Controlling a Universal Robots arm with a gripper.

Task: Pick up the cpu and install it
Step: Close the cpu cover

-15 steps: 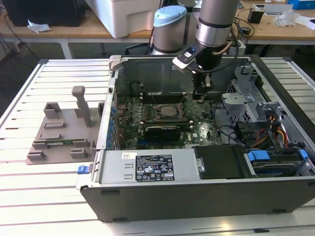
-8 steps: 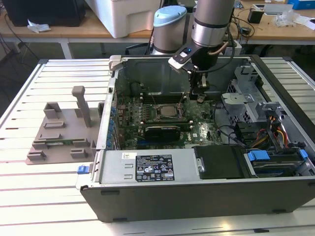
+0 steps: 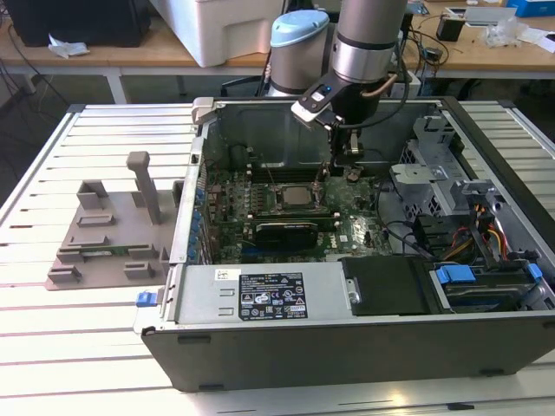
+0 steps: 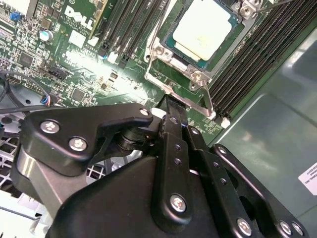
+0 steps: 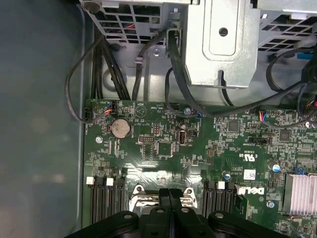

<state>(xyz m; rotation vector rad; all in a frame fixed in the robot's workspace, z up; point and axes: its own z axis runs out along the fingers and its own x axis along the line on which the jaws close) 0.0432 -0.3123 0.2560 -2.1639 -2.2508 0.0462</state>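
Observation:
The cpu (image 3: pixel 295 197), a flat square chip with a silver top, lies in the motherboard socket inside the open computer case (image 3: pixel 347 347). In the second wrist view the cpu (image 4: pixel 204 29) sits within the metal socket frame (image 4: pixel 166 57). My gripper (image 3: pixel 350 170) hangs inside the case, just to the exterior view's right of the socket. Its black fingers (image 4: pixel 173 129) are pressed together with nothing between them, the tips close to the socket frame's edge. In the first wrist view the gripper (image 5: pixel 170 193) is shut above the frame's metal edge (image 5: pixel 141 202).
A black graphics card (image 3: pixel 279 230) lies in front of the socket. Memory slots (image 4: pixel 257 54) flank it. A metal drive cage (image 3: pixel 434 165) and cables (image 3: pixel 486 234) fill the case's right side, the power supply (image 3: pixel 269 295) the front. A grey fixture (image 3: pixel 113 234) stands on the table outside.

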